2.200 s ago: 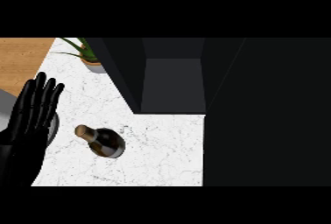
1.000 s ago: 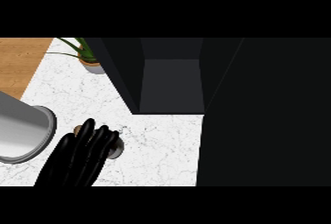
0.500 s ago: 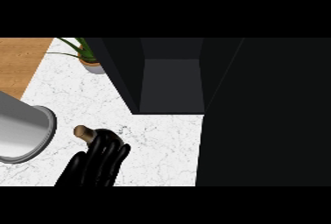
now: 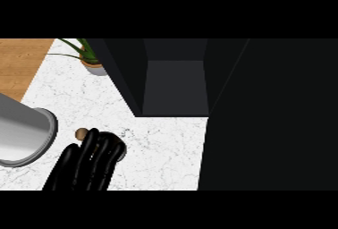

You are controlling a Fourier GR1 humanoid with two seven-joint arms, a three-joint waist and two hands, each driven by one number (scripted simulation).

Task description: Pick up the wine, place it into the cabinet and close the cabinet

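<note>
- One black hand [image 4: 84, 163] shows, at lower left of the frame, rising from the bottom edge. It belongs to the right arm; the wide grey cylinder at the left edge is a separate object.
- Its fingers [image 4: 99, 147] lie side by side, laid over the wine bottle [image 4: 82, 133] and bent down across its body. Whether they wrap round the bottle or only rest on it, cannot tell from this view.
- Bottle mostly hidden under the hand. Only the brown cork end pokes out past the fingertips, toward the upper left, plus a sliver of dark base at the fingers' right side.
- Bottle stands on the white marbled counter [image 4: 162, 152], left of centre, near the grey cylinder and well short of the cabinet.
- Left hand shows nowhere in the frame.
- Farther up, centre of frame: the dark cabinet [image 4: 175, 85], door open, with its grey inner floor and dark side walls visible. A large black mass fills the right side of the frame; cannot tell what part of the cabinet it is.
- Upper left: a potted plant [image 4: 89, 56] with thin green leaves in a pale pot, just beside the cabinet's left wall.
- Far upper left corner: a strip of wooden surface [image 4: 20, 62] bordering the counter.
</note>
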